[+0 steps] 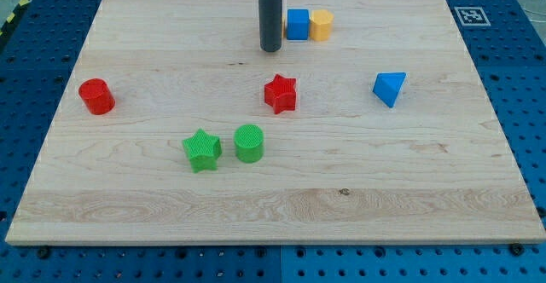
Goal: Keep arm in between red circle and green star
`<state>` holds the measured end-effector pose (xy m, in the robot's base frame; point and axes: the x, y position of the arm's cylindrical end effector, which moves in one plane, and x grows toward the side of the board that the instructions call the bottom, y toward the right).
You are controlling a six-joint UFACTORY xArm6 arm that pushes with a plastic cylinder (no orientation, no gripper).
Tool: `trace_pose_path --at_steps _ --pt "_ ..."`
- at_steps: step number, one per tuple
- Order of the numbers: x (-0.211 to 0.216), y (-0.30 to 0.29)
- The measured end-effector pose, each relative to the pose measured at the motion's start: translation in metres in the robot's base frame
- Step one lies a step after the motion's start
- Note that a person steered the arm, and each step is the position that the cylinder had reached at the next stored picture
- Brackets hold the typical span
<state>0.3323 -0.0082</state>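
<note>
1. Wooden board point(273, 206) fills the one camera view, pale and flat, lying on a blue pegboard table point(26, 266). It is the only thing here that carries anything, and eight small blocks sit loose on it.

2. My tip point(270, 49) is the lower end of a straight dark rod that comes down from the view's top. It has no fingers, so nothing opens, closes or grips; it touches no block.

3. Just beside my tip, at its 2 o'clock, sits the blue cube point(297, 24), and a yellow block point(321, 25) touches that cube's far side.

4. The red cylinder point(96, 96) stands near the board's left edge, well apart from my tip, at its 8 o'clock.

5. The green star point(201, 150) lies at my tip's 7 o'clock, also well apart. My tip is not between these two; it stands up and to the right of both.

6. Just beside the green star, at its 3 o'clock, is the green cylinder point(249, 143).

7. The red star point(280, 94) lies near my tip, at its 6 o'clock.

8. The blue wedge point(389, 88) sits at the red star's 3 o'clock, well apart.
</note>
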Motion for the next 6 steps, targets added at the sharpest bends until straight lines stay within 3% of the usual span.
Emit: trace_pose_path --at_steps 3,6 --pt "0.069 -0.044" --pt "0.103 -0.104"
